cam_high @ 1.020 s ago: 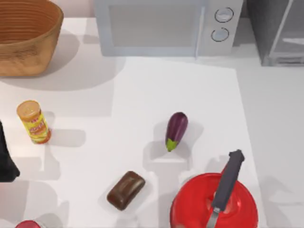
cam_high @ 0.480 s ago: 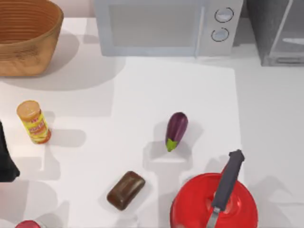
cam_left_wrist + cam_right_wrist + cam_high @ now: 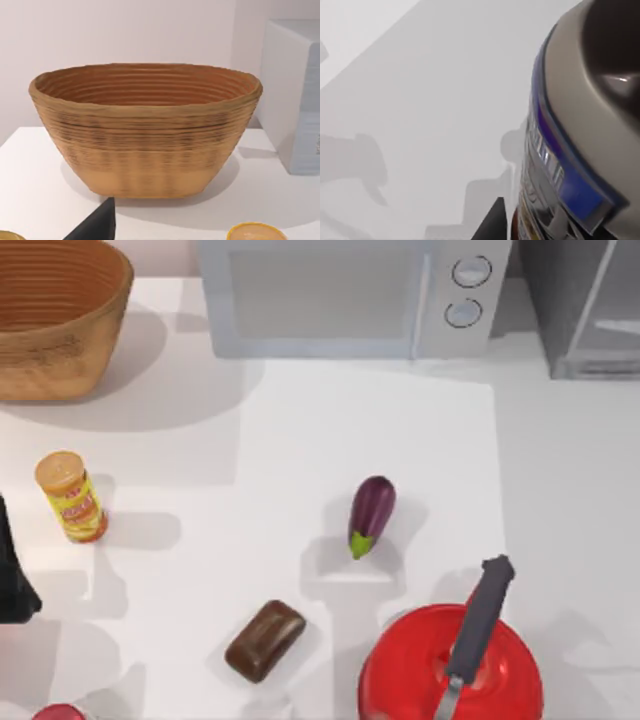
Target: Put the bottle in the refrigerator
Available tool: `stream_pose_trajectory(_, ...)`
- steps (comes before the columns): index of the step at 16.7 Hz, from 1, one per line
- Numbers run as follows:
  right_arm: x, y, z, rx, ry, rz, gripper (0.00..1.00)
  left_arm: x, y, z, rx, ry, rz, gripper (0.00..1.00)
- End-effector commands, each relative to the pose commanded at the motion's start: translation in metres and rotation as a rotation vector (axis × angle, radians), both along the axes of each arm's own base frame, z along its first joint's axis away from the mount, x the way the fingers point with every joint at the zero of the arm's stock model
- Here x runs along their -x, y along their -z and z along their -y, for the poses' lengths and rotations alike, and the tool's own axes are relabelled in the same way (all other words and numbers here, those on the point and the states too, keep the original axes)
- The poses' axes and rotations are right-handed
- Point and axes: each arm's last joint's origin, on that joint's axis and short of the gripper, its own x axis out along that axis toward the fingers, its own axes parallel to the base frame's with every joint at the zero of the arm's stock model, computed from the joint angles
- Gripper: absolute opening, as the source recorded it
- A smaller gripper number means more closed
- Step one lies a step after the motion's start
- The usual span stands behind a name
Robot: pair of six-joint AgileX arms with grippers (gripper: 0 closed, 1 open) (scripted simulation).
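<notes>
While the right wrist view looms over the grey, blue-banded bottle (image 3: 580,145), centre your right gripper, whose finger state I cannot tell, squarely before clamping.

The refrigerator (image 3: 585,305) sits cropped at the top view's upper right corner, top and right side out of frame. The basket (image 3: 55,315) loses its left part to the edge, and the microwave (image 3: 350,295) its top. Down low, the red pot (image 3: 450,670) is sliced off by the bottom edge, and a red scrap (image 3: 58,712) at bottom left is too cut to identify. In the right wrist view, the bottle (image 3: 580,140), probably, looms too close, cropped on three sides.
</notes>
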Motion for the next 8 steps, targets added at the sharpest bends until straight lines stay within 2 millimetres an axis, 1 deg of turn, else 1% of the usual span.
stream_pose_trajectory(2, 0.011, 0.000, -0.018, 0.038, 0.131, 0.113, 0.01, 0.000, 0.000, 0.000, 0.000, 0.000, 0.000, 1.00)
stream_pose_trajectory(4, 0.021, 0.005, -0.032, 0.016, 0.247, 0.259, 0.01, 0.000, 0.000, 0.000, 0.000, 0.000, 0.000, 1.00)
stream_pose_trajectory(8, 0.030, 0.022, -0.049, -0.149, 0.386, 0.523, 0.01, 0.000, 0.000, 0.000, 0.000, 0.000, 0.000, 1.00)
